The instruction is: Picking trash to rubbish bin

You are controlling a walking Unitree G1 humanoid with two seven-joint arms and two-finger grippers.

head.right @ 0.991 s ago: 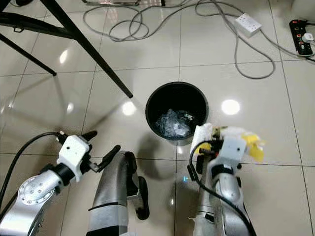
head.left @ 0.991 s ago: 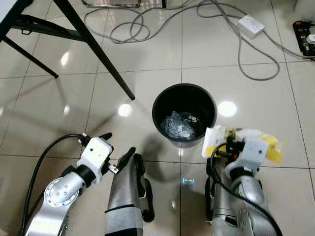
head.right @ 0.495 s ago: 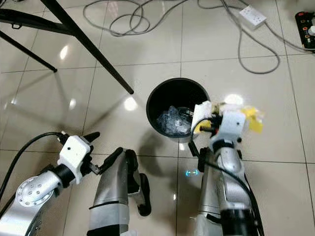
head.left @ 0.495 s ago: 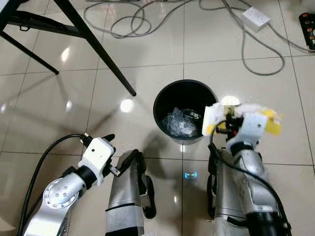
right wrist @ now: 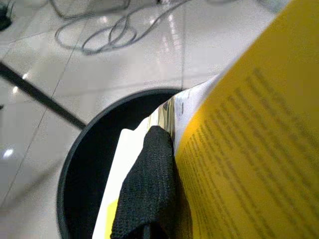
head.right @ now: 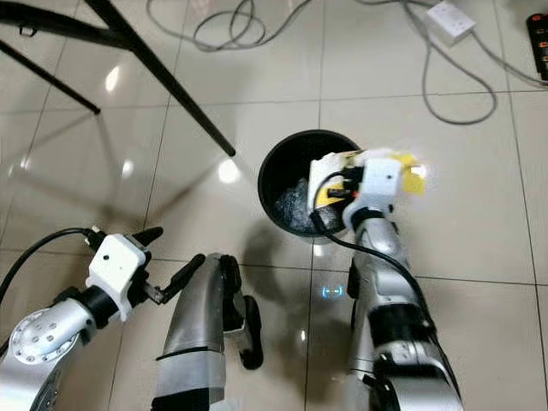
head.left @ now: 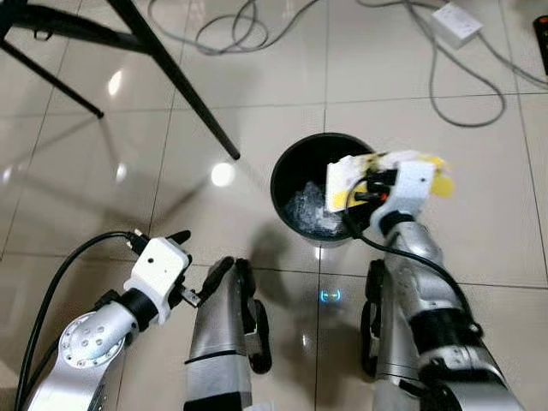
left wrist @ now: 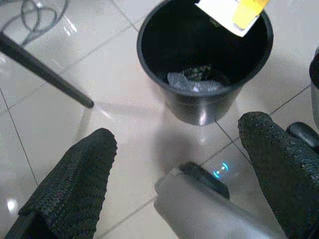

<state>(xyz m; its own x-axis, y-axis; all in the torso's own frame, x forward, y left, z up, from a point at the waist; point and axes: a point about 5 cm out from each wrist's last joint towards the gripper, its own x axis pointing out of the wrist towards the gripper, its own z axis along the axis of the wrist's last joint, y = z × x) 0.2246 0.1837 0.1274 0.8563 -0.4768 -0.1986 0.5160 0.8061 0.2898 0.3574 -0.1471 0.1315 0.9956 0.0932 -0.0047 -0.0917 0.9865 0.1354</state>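
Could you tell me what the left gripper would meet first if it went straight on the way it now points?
Probably the bin: the left gripper looks along its open fingers at the bin's near wall, with bare floor between, though depth is unclear.

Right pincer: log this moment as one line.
right pincer: shut on yellow-and-white paper trash | position: over black rubbish bin rim | bin: clear plastic inside | left pincer: open, idle

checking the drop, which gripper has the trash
The right gripper, shut on the yellow and white paper trash over the black bin. The left gripper is open, holding nothing.
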